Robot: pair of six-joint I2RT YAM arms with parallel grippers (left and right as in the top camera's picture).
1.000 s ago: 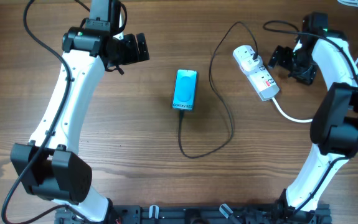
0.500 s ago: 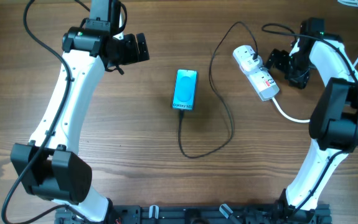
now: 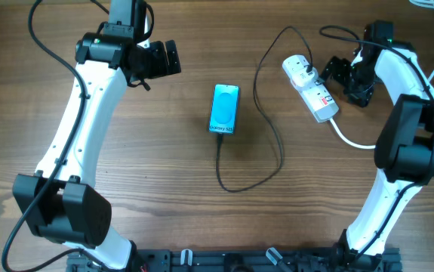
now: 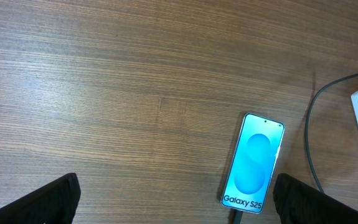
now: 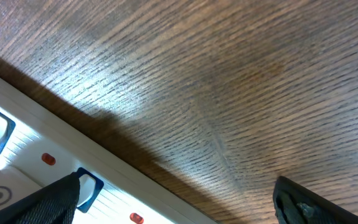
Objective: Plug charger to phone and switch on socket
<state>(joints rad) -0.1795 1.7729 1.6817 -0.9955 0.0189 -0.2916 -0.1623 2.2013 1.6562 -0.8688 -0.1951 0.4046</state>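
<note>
The phone [image 3: 225,109] lies mid-table, cyan screen up, and also shows in the left wrist view [image 4: 253,163]. The charger cable [image 3: 277,147] runs from the phone's text end, loops toward the front and curves back to the socket [image 3: 312,89]; its black tip [image 4: 236,216] touches the phone's bottom edge. My left gripper [image 3: 170,59] is open and empty, raised left of the phone [image 4: 179,205]. My right gripper [image 3: 337,73] is open and empty just right of the socket. The right wrist view shows the socket's edge [image 5: 17,162] by the left finger [image 5: 175,202].
The socket's thick white cord [image 3: 349,138] trails right under the right arm. A black robot cable [image 3: 337,32] arcs behind the socket. Bare wooden table lies to the left and front of the phone.
My right gripper has shifted slightly left, toward the socket. The left arm, phone and cable have not moved.
</note>
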